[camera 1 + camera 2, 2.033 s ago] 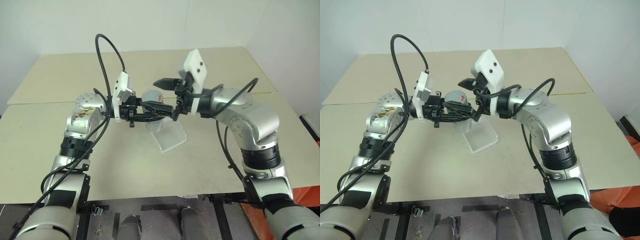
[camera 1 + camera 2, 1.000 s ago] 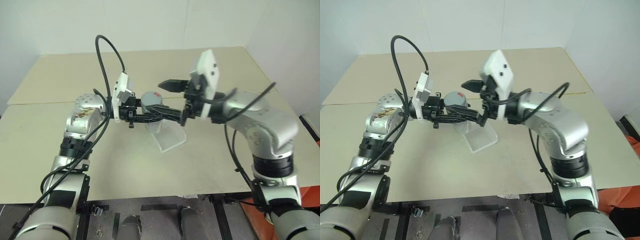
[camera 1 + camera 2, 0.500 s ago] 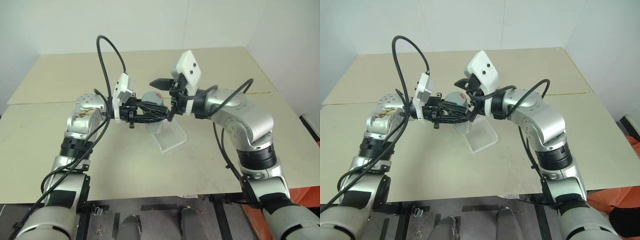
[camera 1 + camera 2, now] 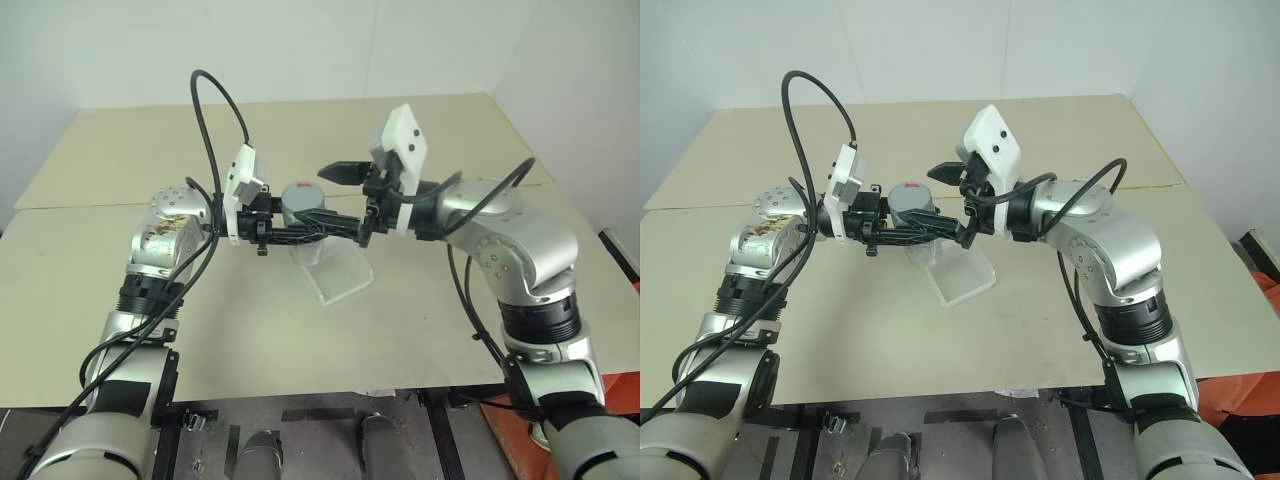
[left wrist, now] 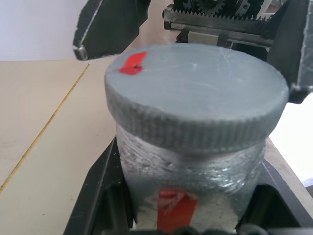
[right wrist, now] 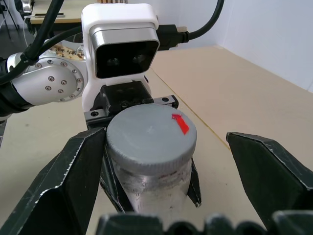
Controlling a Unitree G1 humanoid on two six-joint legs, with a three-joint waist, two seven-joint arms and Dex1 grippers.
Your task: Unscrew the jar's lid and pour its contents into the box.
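Observation:
My left gripper point(image 4: 310, 223) is shut on the clear jar point(image 5: 190, 169) and holds it upright in the air, just above the box. The grey lid point(image 4: 303, 197) with its red mark point(image 6: 180, 123) sits on the jar. My right gripper point(image 4: 338, 200) is open. Its black fingers point(image 6: 63, 181) stand on either side of the lid at lid height, with a wide gap on one side. The contents are hidden behind the jar's cloudy wall. The translucent box point(image 4: 338, 272) lies on the table under both grippers.
The beige table point(image 4: 250, 330) stretches wide around the box, with a seam running across it behind the arms. A white wall closes the far side. Black cables point(image 4: 215, 110) loop above the left arm.
My right gripper swung in close over the lid half a second ago and has drawn back to the right, still open. The left gripper and the jar have stayed put.

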